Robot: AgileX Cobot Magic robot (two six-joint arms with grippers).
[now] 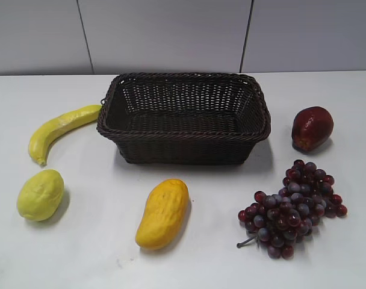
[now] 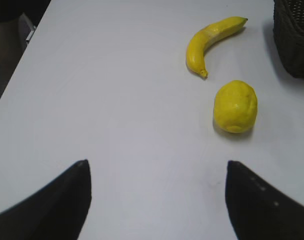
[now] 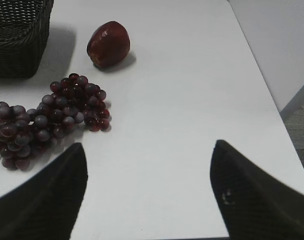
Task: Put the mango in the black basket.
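White table, mango before black basket, grapes right, both grippers spread

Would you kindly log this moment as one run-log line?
mango: on table, untouched | black basket: empty | left gripper: open | right gripper: open

left gripper: jaws spread wide, holding nothing | right gripper: jaws spread wide, holding nothing

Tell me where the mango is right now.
In the exterior view, the mango lies on the table just in front of the black basket, between the pale lemon-like fruit and the grapes.
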